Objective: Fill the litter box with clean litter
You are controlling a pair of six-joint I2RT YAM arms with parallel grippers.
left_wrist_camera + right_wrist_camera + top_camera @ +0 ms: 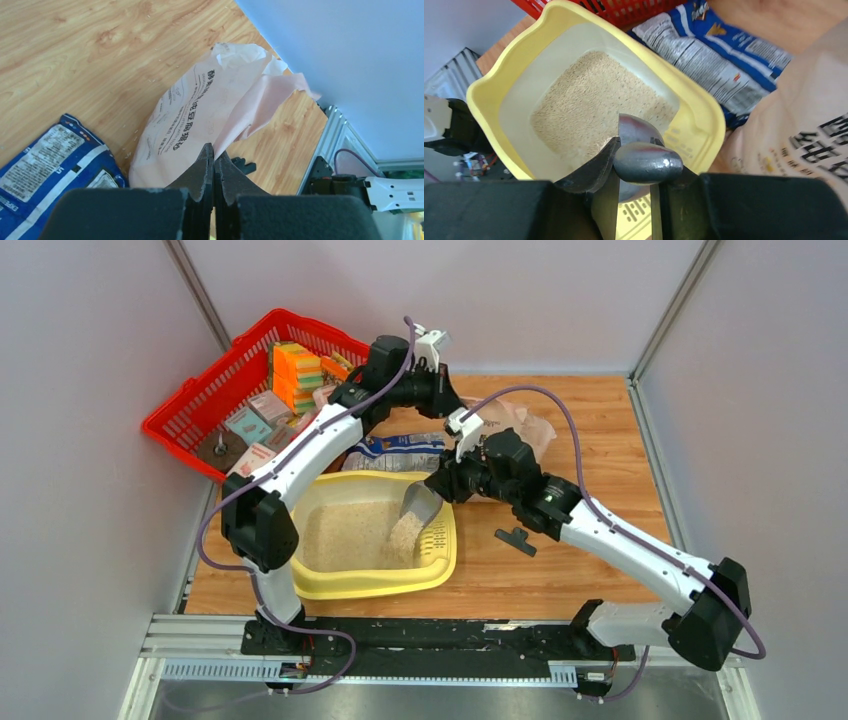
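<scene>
The pale-yellow litter box [370, 585] [489, 85] lies on the table in front of the left arm, with a layer of beige clean litter [350, 530] [589, 105] in it. My right gripper [450, 480] [644, 150] is shut on the handle of a grey metal scoop [420, 505] [646, 162]. The scoop tilts down over the box's right side, with litter heaped under its lip. My left gripper [445, 395] [215, 150] is shut, and the flap of the tan paper bag [520, 425] [190, 115] [804, 125] runs into its tips.
A red mesh basket [200, 410] of boxes and sponges stands at the back left. A blue-and-white printed bag [400, 452] [45, 160] [719, 60] lies flat behind the box. A small black part [515, 540] [243, 165] lies on the wood right of the box.
</scene>
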